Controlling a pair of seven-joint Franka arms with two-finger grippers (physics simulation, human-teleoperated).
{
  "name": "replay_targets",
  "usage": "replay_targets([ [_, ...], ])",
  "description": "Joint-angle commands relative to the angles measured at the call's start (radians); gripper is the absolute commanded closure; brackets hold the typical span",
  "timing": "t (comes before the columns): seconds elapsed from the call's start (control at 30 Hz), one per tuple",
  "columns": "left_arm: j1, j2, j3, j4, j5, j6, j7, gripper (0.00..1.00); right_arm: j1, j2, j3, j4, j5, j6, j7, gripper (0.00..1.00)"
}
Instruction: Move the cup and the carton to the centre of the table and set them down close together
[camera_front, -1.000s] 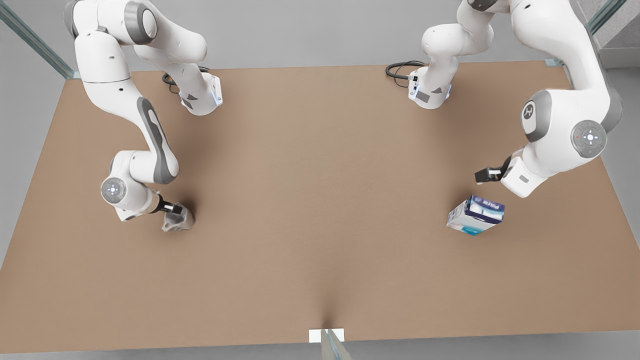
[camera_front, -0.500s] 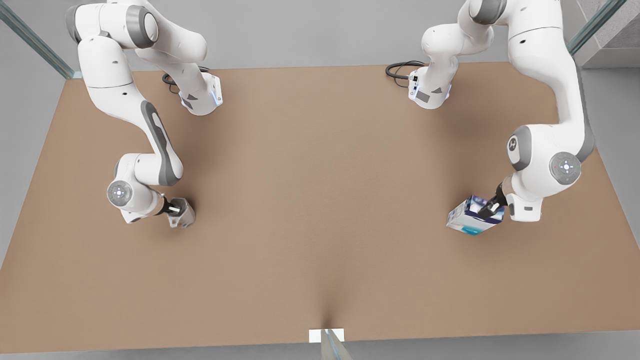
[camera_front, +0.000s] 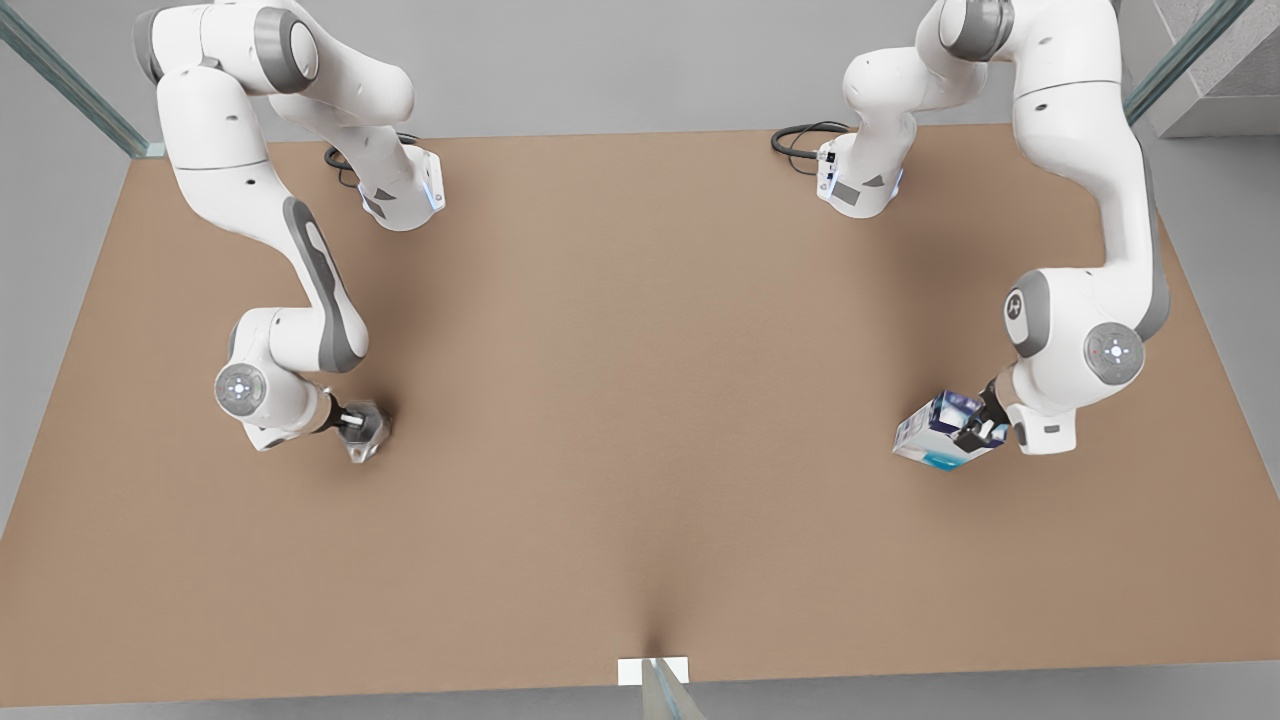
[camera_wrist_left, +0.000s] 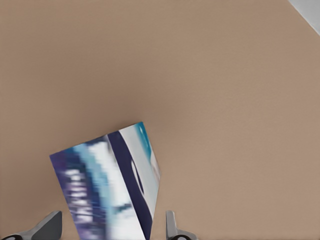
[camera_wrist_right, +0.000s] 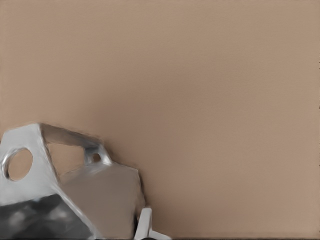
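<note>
Left gripper (camera_front: 972, 430) straddling the carton (camera_front: 940, 432) with fingers spread, right gripper (camera_front: 352, 424) clamping the cup (camera_front: 366, 432), both sitting well apart on the table (camera_front: 640, 400).

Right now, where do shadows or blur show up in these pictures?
Front view: soft shadows darken the table under both arms. Left wrist view: the carton has smeared lettering. Right wrist view: the cup looks glossy, with a faint shadow beside it.

My left hand (camera_front: 975, 428) dropped from above the carton (camera_front: 935, 432) onto it, fingers now straddling it, my right hand (camera_front: 352, 421) turned the cup (camera_front: 368, 432) slightly.
</note>
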Motion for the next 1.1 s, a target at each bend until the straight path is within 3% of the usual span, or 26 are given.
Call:
replay_targets([
  [0.0, 0.001, 0.003, 0.000, 0.000, 0.002, 0.000, 0.000, 0.00, 0.000, 0.000, 0.000, 0.006, -0.006, -0.008, 0.003, 0.79],
  [0.17, 0.004, 0.023, 0.000, 0.000, 0.002, -0.002, 0.000, 0.00, 0.093, -0.009, 0.028, 0.170, -0.009, -0.180, 0.003, 0.79],
  [0.53, 0.004, 0.024, 0.006, -0.031, 0.002, -0.011, -0.038, 0.00, 0.429, 0.075, 0.021, 0.408, -0.002, -0.218, 0.192, 0.79],
  [1.07, 0.006, 0.073, 0.008, -0.038, 0.002, -0.011, -0.074, 0.00, 0.656, 0.491, 0.017, 0.932, 0.026, -0.215, 0.621, 0.79],
])
